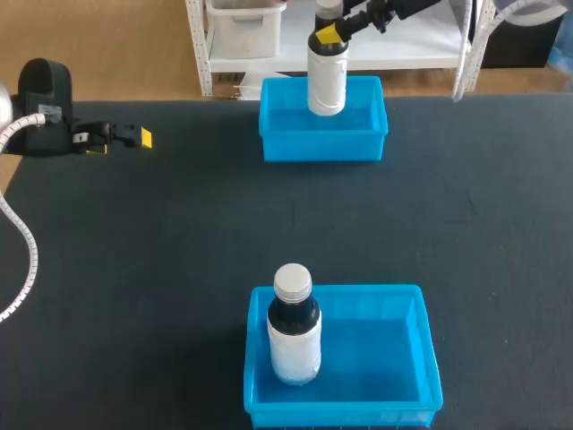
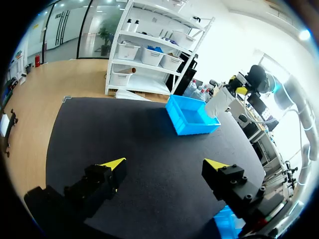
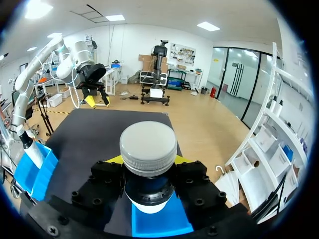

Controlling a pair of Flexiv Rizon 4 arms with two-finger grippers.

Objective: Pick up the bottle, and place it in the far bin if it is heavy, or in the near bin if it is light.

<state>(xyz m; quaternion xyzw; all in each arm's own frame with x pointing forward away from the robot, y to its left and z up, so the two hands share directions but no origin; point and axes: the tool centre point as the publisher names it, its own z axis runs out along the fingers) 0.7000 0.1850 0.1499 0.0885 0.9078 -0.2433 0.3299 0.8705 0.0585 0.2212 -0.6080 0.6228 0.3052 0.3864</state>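
The right gripper [image 3: 148, 162] is shut tight on the bottle [image 1: 327, 85]. Its two yellow tips press on the dark neck from both sides, just under the round grey cap [image 3: 148, 144]. The bottle hangs down from there over the far bin [image 1: 367, 143], which sits by the middle of the far edge of the table [image 1: 179, 251]. I cannot tell if the bottle's bottom touches the bin floor.

The bottle looks like hard, smooth plastic, so it will not squash, but its round white sides may be slippery. The neck is a good place to hold it, because the wide cap above the fingers can stop it from sliding down. It is over the far bin, so I guess it is a heavy one. A heavy bottle held only at the neck could swing or tip, so it should go down slowly and be let go low in the bin.

The near bin [image 1: 376, 349] sits by the middle of the near edge, with a second bottle [image 1: 294, 336] standing in its left side. The left gripper [image 2: 164, 167] is wide open and holds nothing, close to the left edge near the far left corner.
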